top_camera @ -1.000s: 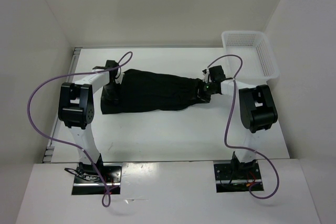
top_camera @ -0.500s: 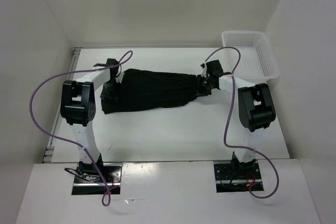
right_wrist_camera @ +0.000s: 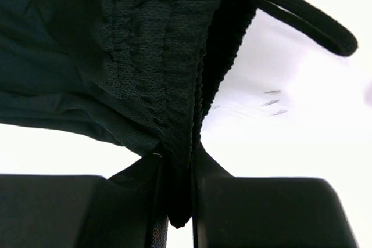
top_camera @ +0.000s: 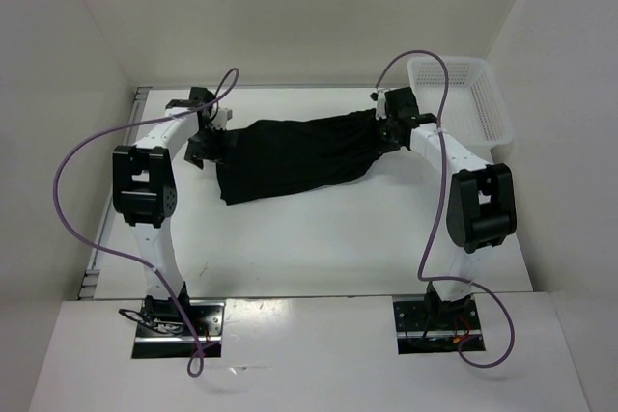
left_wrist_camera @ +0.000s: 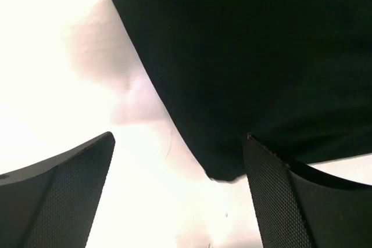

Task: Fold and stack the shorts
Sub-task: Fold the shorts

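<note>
The shorts (top_camera: pixel 294 156) are matt black cloth, a fine mesh knit that turns ribbed and gathered at the waistband (right_wrist_camera: pixel 168 85); their drawstring (right_wrist_camera: pixel 342 42) is a woven cord. Right of the shorts, the basket (top_camera: pixel 497 118) is white plastic lattice. Under the shorts, the table (top_camera: pixel 319 238) is smooth and white.

**poster1:** so your left arm (top_camera: pixel 154 243) and right arm (top_camera: pixel 439 147) are the same build, white links with chunky black joint housings (top_camera: pixel 145 190), and you've got a purple cable (top_camera: pixel 58 180) looping off each one down to a black base plate (top_camera: pixel 208 322)

**poster2:** yep, plus there's a bit of red wiring (top_camera: pixel 465 328) at your right-hand plate. Your left fingers (left_wrist_camera: pixel 64 196) are black with a fine mesh-textured face, your right fingers (right_wrist_camera: pixel 273 213) look like plain matte black blocks fwiw
</note>
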